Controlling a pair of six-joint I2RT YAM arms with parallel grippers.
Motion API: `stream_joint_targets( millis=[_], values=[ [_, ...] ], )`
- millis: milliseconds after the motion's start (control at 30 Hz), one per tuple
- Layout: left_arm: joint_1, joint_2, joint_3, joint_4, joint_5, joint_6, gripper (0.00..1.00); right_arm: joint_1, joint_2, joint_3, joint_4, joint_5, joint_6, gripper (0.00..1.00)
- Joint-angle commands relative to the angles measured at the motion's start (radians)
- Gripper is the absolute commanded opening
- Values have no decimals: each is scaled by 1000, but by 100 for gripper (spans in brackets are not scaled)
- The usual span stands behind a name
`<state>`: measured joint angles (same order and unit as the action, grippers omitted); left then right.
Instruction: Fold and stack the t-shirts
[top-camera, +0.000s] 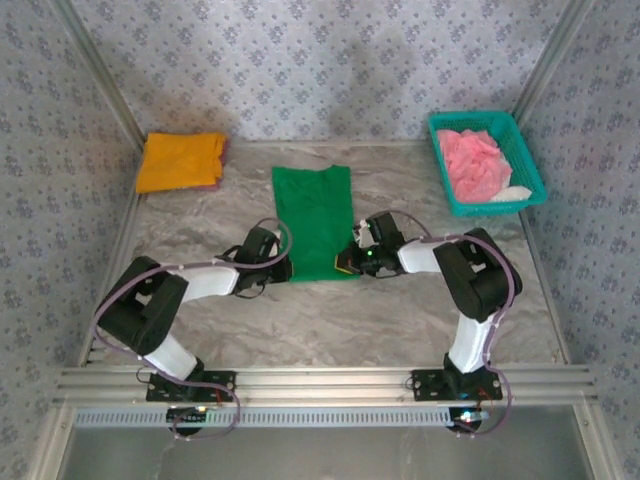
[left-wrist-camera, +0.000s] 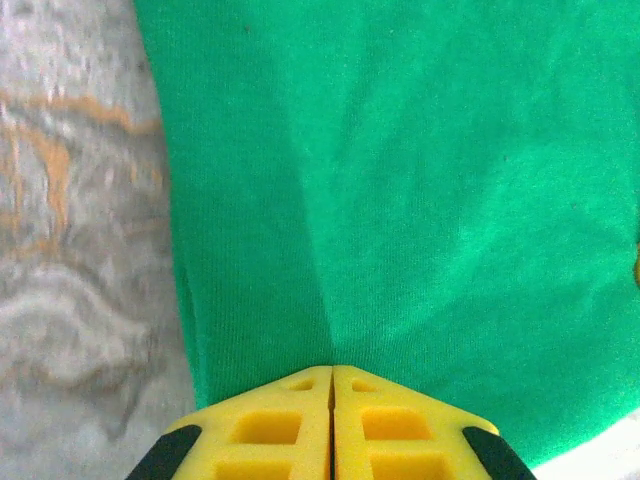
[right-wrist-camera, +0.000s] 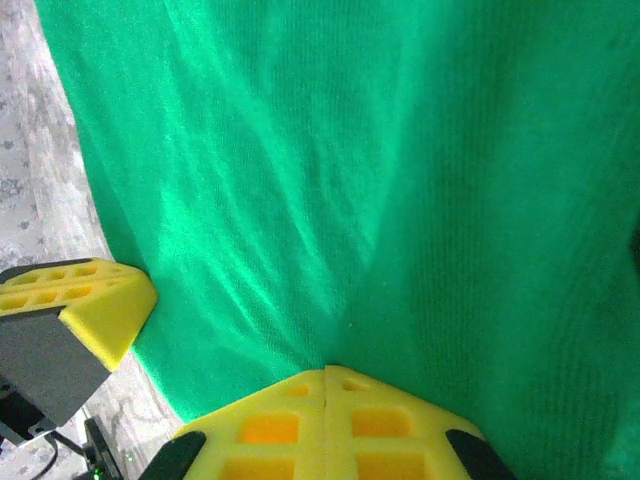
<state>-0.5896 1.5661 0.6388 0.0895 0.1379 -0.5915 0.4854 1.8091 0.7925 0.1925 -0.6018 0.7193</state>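
Surface: marbled grey-and-tan table top (top-camera: 400, 320), matt and flat, bare across the near half.
Room: walls (top-camera: 330, 60) on three sides, papered pale grey-blue with a repeated floral sprig; silver metal posts (top-camera: 100, 80) in the far corners; ribbed metal rail (top-camera: 320, 380) along the near edge.
Count: at least four shirts, one basket, two arms.
Middle of table: green t-shirt (top-camera: 315, 215), folded to a long narrow rectangle, lying flat, long side running away from the arms; fine knit, soft creases fanning out from the near corners.
Far left corner: orange-yellow t-shirt (top-camera: 180, 160), folded to a squarish pad close to the wall.
Far right corner: pink t-shirt (top-camera: 472, 163), crumpled in a heap inside the basket (top-camera: 474, 117); teal plastic mesh, rectangular, walls flaring outward.
Left tool: left gripper (left-wrist-camera: 331, 368), yellow hollow-celled pads (left-wrist-camera: 270, 430) pressed together, pinching the near left corner of the green t-shirt.
Right tool: right gripper (right-wrist-camera: 326, 370), closed the same way, pinching the near right corner of the same shirt.
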Motion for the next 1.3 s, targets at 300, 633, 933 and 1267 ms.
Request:
stream_joint_targets(
  millis=[300, 633, 933, 1267],
  values=[
    [-43, -231, 39, -327, -48, -15, 29, 40, -230, 70, -363, 117, -21, 0],
    [76, -689, -163, -333, 81, -110, 71, -70, -518, -93, -472, 123, -19, 41],
    [142, -617, -231, -231, 258, -150, 74, -66, -456, -168, -362, 57, 6, 50],
    [94, -396, -193, -116, 299, -161, 73, -51, -373, -167, -294, 27, 23, 50]
  ],
)
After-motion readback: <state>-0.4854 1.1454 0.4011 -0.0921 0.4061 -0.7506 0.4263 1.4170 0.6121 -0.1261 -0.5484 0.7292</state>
